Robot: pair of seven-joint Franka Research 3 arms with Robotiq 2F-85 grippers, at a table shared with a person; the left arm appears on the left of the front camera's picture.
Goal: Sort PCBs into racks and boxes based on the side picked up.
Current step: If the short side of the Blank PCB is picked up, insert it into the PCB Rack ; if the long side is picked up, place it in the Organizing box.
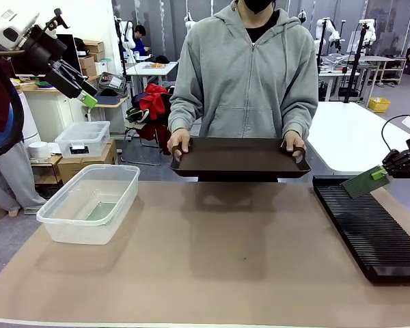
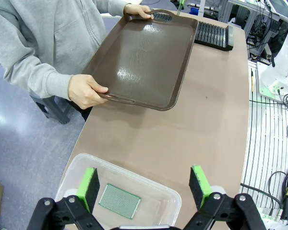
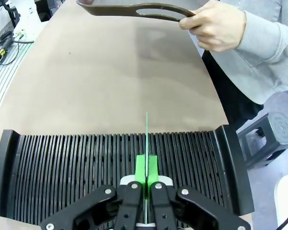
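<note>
My right gripper is shut on a green PCB, held tilted just above the far end of the black rack at the table's right. In the right wrist view that PCB stands edge-on between my pads, over the rack's slots. A second PCB lies flat in the clear box at the table's left. My left gripper is open, raised high over the left side; in its own view the gripper hangs above the box.
A person across the table holds a dark brown tray by both handles above the far edge. A smaller lidded clear tub sits on a cardboard carton beyond the table's left. The brown table top lies bare in the middle.
</note>
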